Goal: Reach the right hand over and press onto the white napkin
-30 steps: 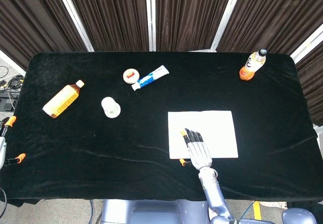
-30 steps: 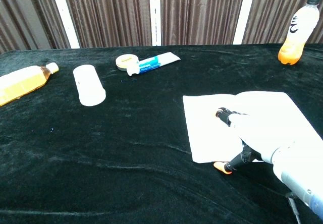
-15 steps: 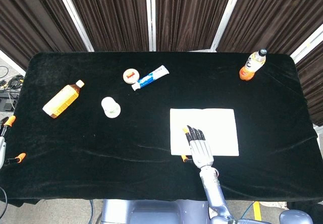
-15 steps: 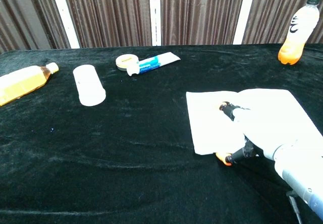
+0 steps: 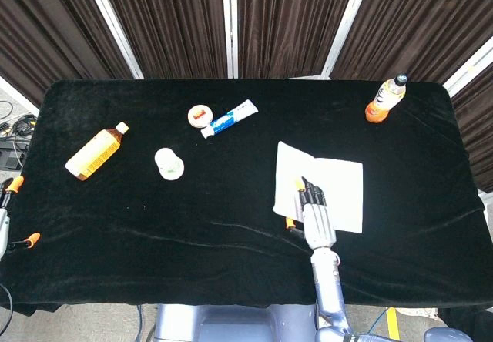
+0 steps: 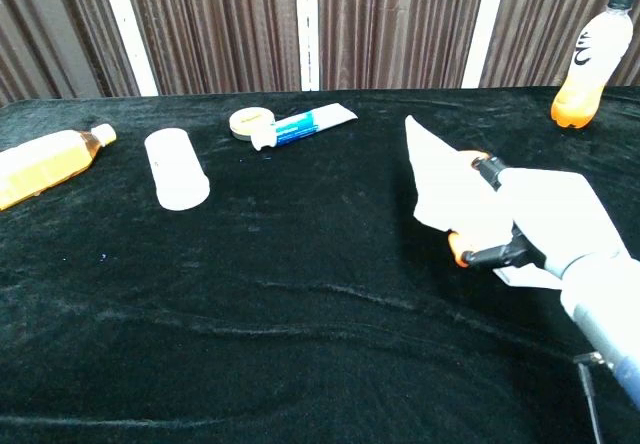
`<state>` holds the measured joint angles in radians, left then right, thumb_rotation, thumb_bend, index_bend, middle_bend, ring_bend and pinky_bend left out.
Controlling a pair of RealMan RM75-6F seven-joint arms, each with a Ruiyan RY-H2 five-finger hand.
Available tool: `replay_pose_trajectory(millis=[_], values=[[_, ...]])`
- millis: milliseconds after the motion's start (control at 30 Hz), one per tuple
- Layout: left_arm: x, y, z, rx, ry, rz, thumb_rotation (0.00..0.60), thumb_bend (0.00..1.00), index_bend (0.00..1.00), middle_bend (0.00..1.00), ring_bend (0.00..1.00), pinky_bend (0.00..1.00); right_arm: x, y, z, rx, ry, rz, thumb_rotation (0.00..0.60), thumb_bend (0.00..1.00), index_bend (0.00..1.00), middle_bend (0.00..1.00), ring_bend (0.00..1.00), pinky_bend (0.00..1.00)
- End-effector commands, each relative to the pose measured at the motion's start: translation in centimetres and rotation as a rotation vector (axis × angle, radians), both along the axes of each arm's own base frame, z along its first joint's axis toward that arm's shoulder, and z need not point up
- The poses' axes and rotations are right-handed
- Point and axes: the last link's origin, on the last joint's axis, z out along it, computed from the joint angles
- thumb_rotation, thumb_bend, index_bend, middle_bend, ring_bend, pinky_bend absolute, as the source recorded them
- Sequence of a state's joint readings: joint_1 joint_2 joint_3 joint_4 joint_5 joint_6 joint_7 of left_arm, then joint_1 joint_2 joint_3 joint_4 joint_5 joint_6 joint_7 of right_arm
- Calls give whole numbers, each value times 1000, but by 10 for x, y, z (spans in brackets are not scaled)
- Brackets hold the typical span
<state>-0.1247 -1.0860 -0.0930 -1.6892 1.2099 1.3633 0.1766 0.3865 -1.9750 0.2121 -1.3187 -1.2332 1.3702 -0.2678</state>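
The white napkin [image 5: 341, 190] lies right of the table's middle, its left part lifted off the black cloth and standing up as a flap [image 6: 434, 177]. My right hand [image 5: 316, 216] reaches in from the near edge and pinches that left part, thumb beneath and fingers [image 6: 487, 169] on top. The napkin's right part [image 6: 565, 202] stays flat on the table. Only two orange fingertips of my left hand [image 5: 9, 212] show at the far left edge of the head view, spread apart and holding nothing.
An orange drink bottle [image 5: 384, 98] stands at the back right. A toothpaste tube [image 5: 230, 117] and a round tin [image 5: 199, 115] lie at the back middle. A white cup [image 5: 168, 163] standing upright and a tea bottle [image 5: 95, 151] are on the left.
My right hand slid forward and to the right on the napkin, dragging it along. The napkin's left edge has risen off the cloth into a standing flap between thumb and fingers.
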Motion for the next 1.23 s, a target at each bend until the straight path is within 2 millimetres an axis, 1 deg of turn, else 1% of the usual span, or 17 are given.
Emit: replay_pose_trajectory(millis=[33,133,233,333,433,600,767,1000,1100,1233], values=[[0,0,0,3,-1,0,600,173,0,0,0,0,-6,-2,13,-63,17,-25,600,375,0,0,0,0],[1,0,0,6,-1,-5,600,174,0,0,0,0,-13,-1,25,-104,32,-43,600,373,0,0,0,0],[3,-1,0,10,-3,-12,600,174,0,0,0,0,-25,2,40,-143,54,-70,600,371,0,0,0,0],[4,-1,0,14,-4,-16,600,174,0,0,0,0,-32,4,49,-158,62,-86,600,369,0,0,0,0],[6,-2,1,21,-9,-31,600,174,0,0,0,0,-50,9,70,-202,86,-113,600,368,0,0,0,0],[9,-3,0,20,-11,-55,600,175,0,0,0,0,-74,15,98,-227,139,-135,600,360,0,0,0,0],[13,-4,-2,17,-18,-89,600,175,0,0,0,0,-90,22,119,-207,200,-125,600,339,0,0,0,0],[16,-8,-3,-3,-6,-152,600,164,0,0,0,0,-104,39,147,-92,339,-5,600,193,0,0,0,0],[16,-10,-3,-10,5,-170,600,143,0,0,0,0,-112,47,158,-45,409,35,600,169,0,0,0,0],[17,-12,-7,-21,21,-191,600,129,0,0,0,0,-121,57,170,-36,463,71,600,166,0,0,0,0]])
